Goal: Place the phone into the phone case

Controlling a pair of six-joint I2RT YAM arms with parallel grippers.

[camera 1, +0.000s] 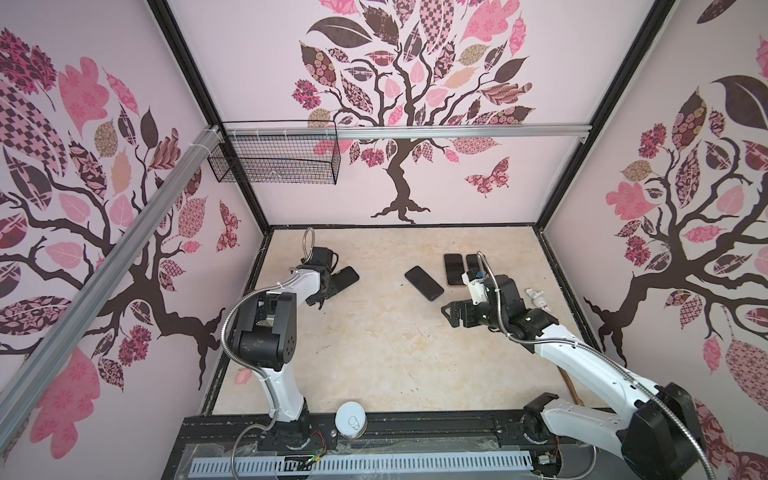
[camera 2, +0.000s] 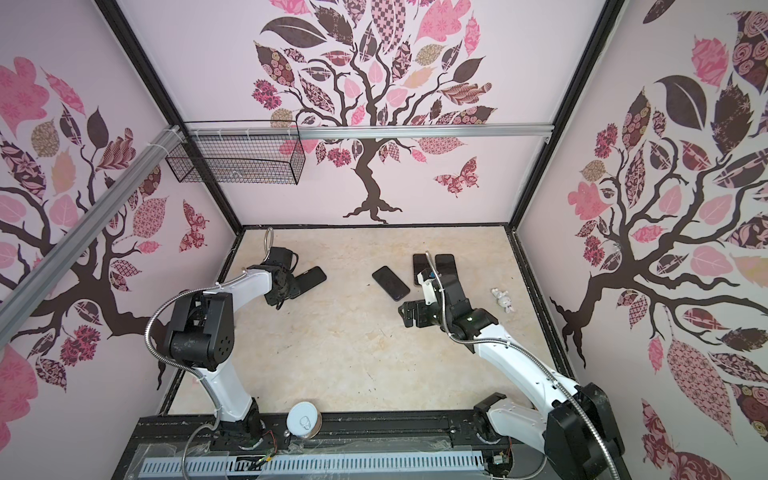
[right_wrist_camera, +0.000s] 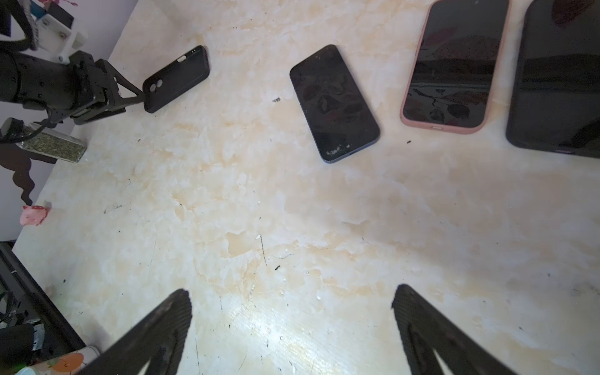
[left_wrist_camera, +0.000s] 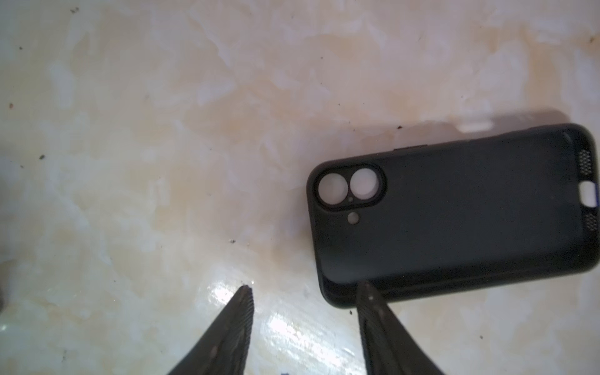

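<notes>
Centre left in both top views, our left gripper (left_wrist_camera: 306, 286) stood half-spread at the phone case (camera 1: 348, 277). Our right gripper (right_wrist_camera: 292, 290) gaped wide just below the bare phone (camera 1: 424, 283), with a pink-cased phone (right_wrist_camera: 454, 65) beside it.

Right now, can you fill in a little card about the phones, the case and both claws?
phone case: black, empty, flat on table
bare phone: screen up, mid-table, apart from case
other phones: pink-cased phone, dark phone, side by side
left claw: open, at the case's camera-hole corner
right claw: open, holding nothing
</notes>
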